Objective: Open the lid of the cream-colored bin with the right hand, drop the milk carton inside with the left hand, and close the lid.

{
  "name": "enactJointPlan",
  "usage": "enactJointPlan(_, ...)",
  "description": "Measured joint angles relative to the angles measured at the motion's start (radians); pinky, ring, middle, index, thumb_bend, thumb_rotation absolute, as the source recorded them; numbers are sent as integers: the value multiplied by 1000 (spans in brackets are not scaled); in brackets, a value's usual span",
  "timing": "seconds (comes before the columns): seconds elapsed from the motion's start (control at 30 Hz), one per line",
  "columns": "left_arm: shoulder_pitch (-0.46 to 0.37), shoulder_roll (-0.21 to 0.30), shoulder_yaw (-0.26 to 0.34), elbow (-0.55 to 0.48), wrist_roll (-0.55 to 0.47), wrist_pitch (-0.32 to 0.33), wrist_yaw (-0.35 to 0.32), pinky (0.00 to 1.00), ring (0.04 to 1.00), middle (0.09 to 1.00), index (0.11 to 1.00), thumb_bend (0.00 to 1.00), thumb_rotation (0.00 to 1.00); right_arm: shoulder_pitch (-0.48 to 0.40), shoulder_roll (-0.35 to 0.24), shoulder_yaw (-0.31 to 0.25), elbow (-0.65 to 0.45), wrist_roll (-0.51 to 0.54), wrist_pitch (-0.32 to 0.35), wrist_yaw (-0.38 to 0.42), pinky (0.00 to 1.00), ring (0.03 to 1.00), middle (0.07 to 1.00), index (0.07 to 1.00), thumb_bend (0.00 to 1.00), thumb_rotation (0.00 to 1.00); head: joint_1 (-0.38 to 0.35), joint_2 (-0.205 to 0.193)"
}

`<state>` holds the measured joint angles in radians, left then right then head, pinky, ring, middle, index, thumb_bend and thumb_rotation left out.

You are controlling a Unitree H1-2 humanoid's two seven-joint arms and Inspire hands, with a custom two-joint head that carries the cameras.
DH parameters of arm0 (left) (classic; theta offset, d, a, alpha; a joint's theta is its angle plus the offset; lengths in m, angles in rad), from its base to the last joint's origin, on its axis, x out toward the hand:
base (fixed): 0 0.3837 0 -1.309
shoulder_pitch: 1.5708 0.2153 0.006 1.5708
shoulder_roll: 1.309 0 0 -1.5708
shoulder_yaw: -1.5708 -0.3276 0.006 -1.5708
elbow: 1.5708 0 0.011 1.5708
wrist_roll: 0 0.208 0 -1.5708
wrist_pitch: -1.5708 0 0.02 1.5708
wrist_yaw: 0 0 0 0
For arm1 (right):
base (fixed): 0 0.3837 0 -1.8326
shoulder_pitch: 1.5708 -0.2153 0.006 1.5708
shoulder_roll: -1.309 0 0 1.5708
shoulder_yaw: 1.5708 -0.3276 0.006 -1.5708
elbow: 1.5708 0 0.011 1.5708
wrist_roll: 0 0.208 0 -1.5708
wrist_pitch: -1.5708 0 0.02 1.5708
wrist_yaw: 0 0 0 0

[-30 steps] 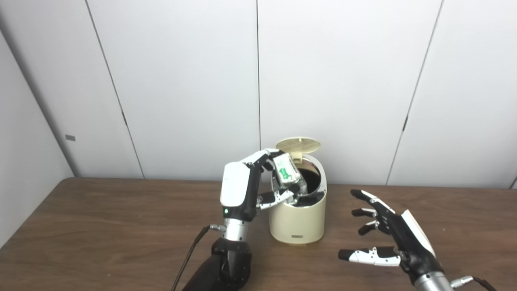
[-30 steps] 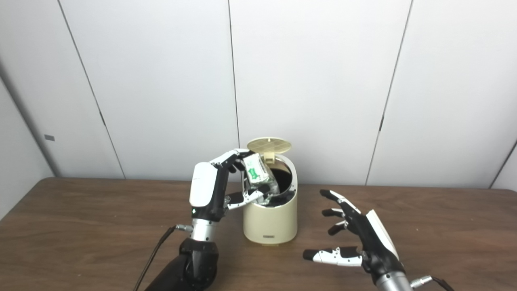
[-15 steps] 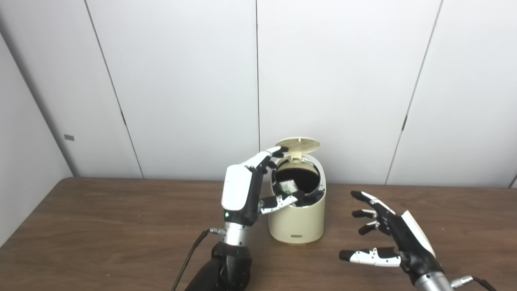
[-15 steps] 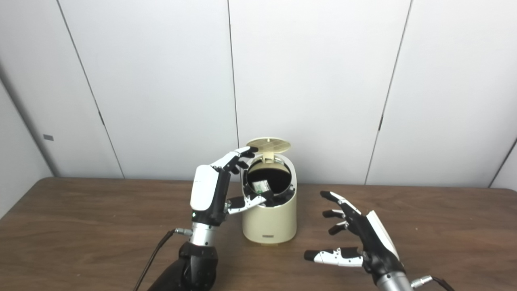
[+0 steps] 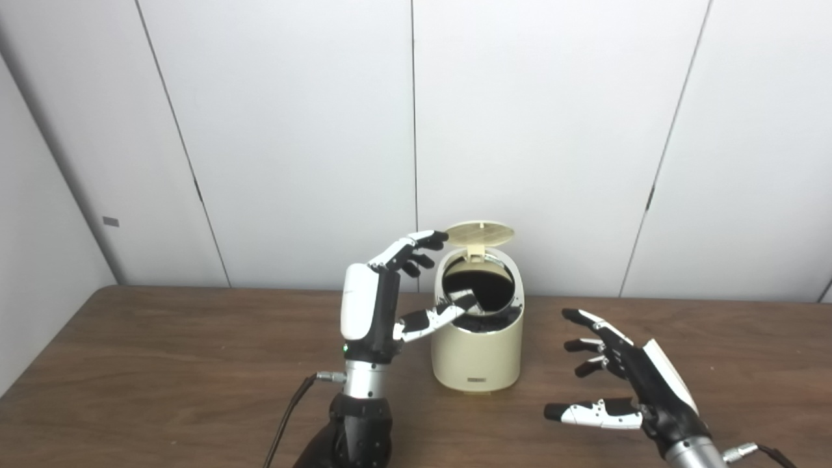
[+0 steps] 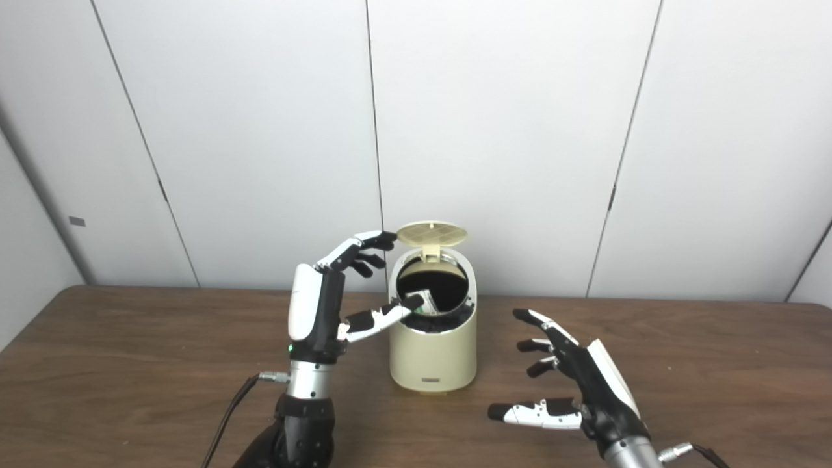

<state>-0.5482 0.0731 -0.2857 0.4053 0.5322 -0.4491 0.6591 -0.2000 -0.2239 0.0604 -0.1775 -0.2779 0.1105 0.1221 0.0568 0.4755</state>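
The cream-colored bin (image 5: pixel 478 354) stands on the brown table (image 5: pixel 162 377) with its round lid (image 5: pixel 480 232) tipped up and open at the back. The milk carton (image 6: pixel 426 303) lies inside the bin's dark mouth; only a white corner shows in the right eye view. My left hand (image 5: pixel 377 305) is open and empty, upright just left of the bin, its thumb tip at the rim. My right hand (image 5: pixel 634 383) is open and empty, low over the table right of the bin.
White wall panels (image 5: pixel 552 130) stand close behind the bin. A cable (image 5: pixel 289 416) runs from the left wrist toward the near table edge.
The left hand let go of the milk carton, which dropped into the bin, and then drew back to the left. The right hand stayed in place.
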Motion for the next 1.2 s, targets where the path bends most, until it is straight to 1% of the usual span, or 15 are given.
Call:
enactJointPlan(0.2, 19, 53, 8, -92, -139, -1, -89, 571, 701, 750, 758, 694, 176, 0, 0, -1, 0, 0, 0, 0, 577, 762, 901, 847, 772, 202, 0, 0)
enactJointPlan(0.3, 44, 73, 39, -158, -257, 2, -211, 692, 799, 823, 834, 720, 247, 0, -1, -1, 0, 0, 0, 0, 571, 762, 904, 852, 766, 206, 0, 0)
enactJointPlan(0.33, 56, 75, 51, -182, -297, 16, -253, 713, 814, 838, 852, 735, 269, 0, -1, -1, 0, 0, 0, 0, 574, 763, 905, 853, 765, 205, 2, 2)
enactJointPlan(0.4, 83, 75, 79, -239, -379, 73, -333, 734, 829, 853, 880, 765, 308, 0, -2, -2, 0, 0, 1, 0, 586, 763, 906, 855, 766, 205, 2, 2)
enactJointPlan(0.47, 102, 73, 108, -273, -424, 137, -402, 751, 841, 870, 904, 789, 352, -1, -3, -2, 0, 0, 1, 0, 589, 761, 904, 857, 765, 205, 2, 2)
enactJointPlan(0.57, 115, 72, 142, -295, -443, 190, -452, 755, 845, 874, 909, 794, 363, -1, -6, -2, 0, -1, 1, 0, 590, 760, 904, 858, 765, 205, 2, 2)
enactJointPlan(0.67, 116, 58, 170, -303, -444, 197, -483, 756, 845, 874, 910, 795, 364, -2, -6, -2, 0, -1, 1, 0, 590, 760, 904, 858, 765, 205, 2, 2)
enactJointPlan(0.7, 117, 56, 173, -307, -449, 211, -496, 761, 844, 876, 907, 821, 397, -2, -6, -2, 0, 0, 1, 1, 610, 764, 906, 858, 766, 203, 2, 2)
enactJointPlan(0.77, 130, 69, 184, -348, -475, 301, -562, 764, 841, 874, 904, 847, 426, -8, -6, -3, -1, 3, 1, 6, 626, 768, 907, 858, 768, 204, 3, 5)
enactJointPlan(0.8, 137, 86, 192, -362, -483, 336, -591, 743, 823, 855, 880, 854, 424, -11, -8, -5, -1, 5, 1, 6, 626, 767, 906, 857, 770, 209, 3, 5)
enactJointPlan(0.87, 153, 106, 219, -368, -493, 380, -612, 703, 794, 822, 829, 837, 402, -16, -17, -10, -1, 6, 2, 7, 619, 763, 905, 855, 772, 213, 5, 3)
enactJointPlan(0.93, 171, 110, 238, -368, -491, 398, -620, 666, 772, 801, 794, 797, 369, -16, -30, -11, -1, 5, 2, 6, 604, 756, 903, 852, 778, 222, 3, 3)
enactJointPlan(1.0, 194, 108, 243, -370, -488, 408, -625, 650, 757, 794, 794, 784, 357, -20, -30, -10, -1, 4, 3, 6, 598, 755, 907, 852, 779, 224, 0, 3)
enactJointPlan(1.13, 235, 80, 243, -371, -470, 426, -630, 622, 719, 775, 811, 775, 348, -30, -26, -3, -2, -2, 4, 6, 596, 753, 903, 864, 798, 304, -2, 3)
enactJointPlan(1.2, 249, 74, 245, -371, -466, 426, -633, 613, 709, 767, 812, 771, 341, -44, -25, -1, -2, -12, 4, 6, 591, 750, 897, 863, 802, 315, -2, 3)
